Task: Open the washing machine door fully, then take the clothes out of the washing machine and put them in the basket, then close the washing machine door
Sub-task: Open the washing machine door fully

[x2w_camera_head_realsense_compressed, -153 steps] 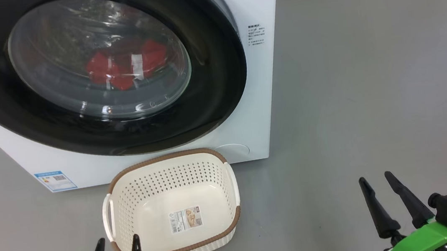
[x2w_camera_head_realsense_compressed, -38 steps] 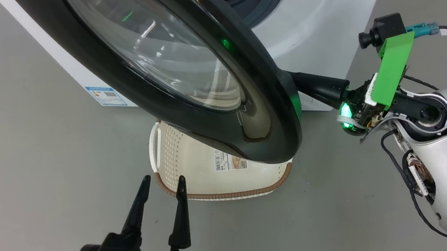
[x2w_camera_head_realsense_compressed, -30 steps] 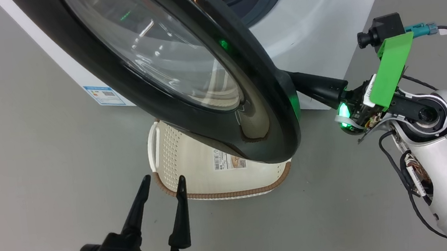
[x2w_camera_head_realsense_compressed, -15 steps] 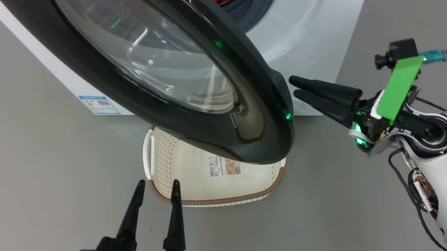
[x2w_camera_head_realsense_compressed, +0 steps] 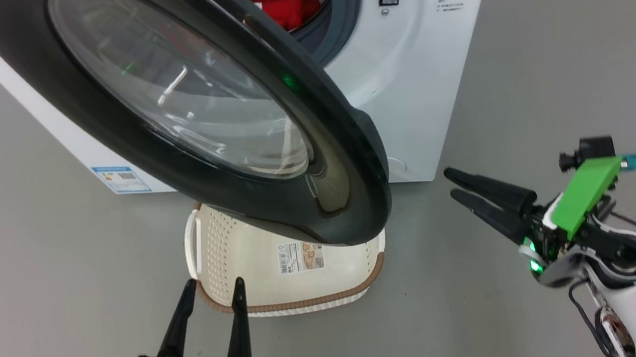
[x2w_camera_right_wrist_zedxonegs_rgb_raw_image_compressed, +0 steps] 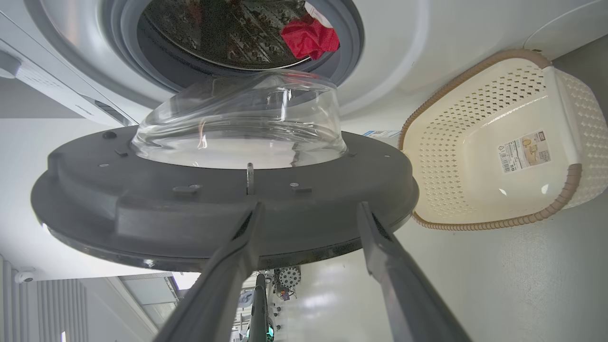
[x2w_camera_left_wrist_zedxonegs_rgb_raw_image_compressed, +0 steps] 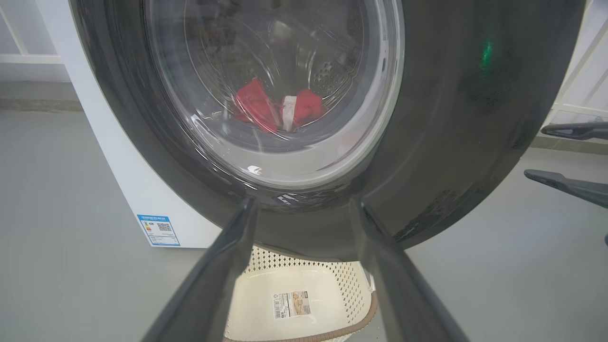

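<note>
Floor: plain grey floor point(x2w_camera_head_realsense_compressed: 549, 56) under everything I see, with both my sets of jaws well above it.
Washing machine: white front-loader point(x2w_camera_head_realsense_compressed: 419, 71) ahead of both jaws, its drum mouth uncovered.
Washing machine door: black-rimmed door point(x2w_camera_head_realsense_compressed: 352, 162) swung part-way out, its free edge ahead and between my two sets of jaws; the glass bowl point(x2w_camera_right_wrist_zedxonegs_rgb_raw_image_compressed: 242, 123) faces the drum.
Clothes: red bundle point(x2w_camera_head_realsense_compressed: 280, 3) in the drum, well beyond both jaws; it also shows through the glass point(x2w_camera_left_wrist_zedxonegs_rgb_raw_image_compressed: 280, 107) in my left wrist view.
Basket: cream basket point(x2w_camera_head_realsense_compressed: 308, 303) on the floor just ahead of my left jaws and below the door's lower edge, with only a paper label point(x2w_camera_head_realsense_compressed: 300, 256) in it.
Left jaws: spread, fingers point(x2w_camera_head_realsense_compressed: 236, 325) pointing at the door's lower edge, nothing between them.
Right jaws: spread, fingers point(x2w_camera_head_realsense_compressed: 492, 185) aimed at the door's free edge from its right, clear of it, gripping nothing.
</note>
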Motion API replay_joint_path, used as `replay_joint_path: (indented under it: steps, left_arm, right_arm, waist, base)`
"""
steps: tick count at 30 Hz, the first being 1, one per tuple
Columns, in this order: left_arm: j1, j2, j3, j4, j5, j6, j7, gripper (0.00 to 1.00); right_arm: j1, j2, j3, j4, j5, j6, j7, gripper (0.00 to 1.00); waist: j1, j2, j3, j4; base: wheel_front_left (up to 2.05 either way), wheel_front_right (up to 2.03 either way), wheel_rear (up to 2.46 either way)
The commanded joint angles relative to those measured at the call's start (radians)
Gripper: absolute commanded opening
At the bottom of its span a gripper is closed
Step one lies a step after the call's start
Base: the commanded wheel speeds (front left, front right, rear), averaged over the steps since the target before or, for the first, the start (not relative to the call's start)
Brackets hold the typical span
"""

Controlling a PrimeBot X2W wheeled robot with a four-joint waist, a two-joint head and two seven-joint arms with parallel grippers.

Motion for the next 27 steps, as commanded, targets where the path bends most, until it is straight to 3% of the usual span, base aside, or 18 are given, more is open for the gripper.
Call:
replay_joint_path:
  steps: [1, 14, 22, 27]
  left_arm:
    - [0.001, 0.009, 0.037, -0.016, 0.008, -0.005, -0.012, 1.00]
    - [0.033, 0.009, 0.072, -0.008, 0.015, -0.020, -0.012, 1.00]
    - [0.035, 0.009, 0.084, -0.001, 0.011, -0.024, -0.012, 1.00]
    - [0.041, 0.009, 0.091, 0.003, 0.007, -0.022, -0.012, 1.00]
  right_arm:
    - [0.018, 0.003, 0.002, -0.024, -0.007, 0.001, -0.012, 1.00]
    - [0.164, 0.007, -0.001, -0.003, -0.059, 0.001, -0.099, 1.00]
    - [0.221, -0.011, 0.008, -0.050, -0.123, 0.001, -0.234, 1.00]
    - [0.261, -0.063, 0.076, -0.111, -0.230, 0.001, -0.362, 1.00]
  waist:
    - [0.0000, 0.0000, -0.012, -0.011]
    - [0.0000, 0.0000, -0.037, -0.044]
    - [0.0000, 0.0000, -0.036, -0.058]
    - [0.0000, 0.0000, -0.039, -0.067]
  base:
    - [0.00, 0.00, 0.00]
    - [0.00, 0.00, 0.00]
    - [0.00, 0.00, 0.00]
    - [0.00, 0.00, 0.00]
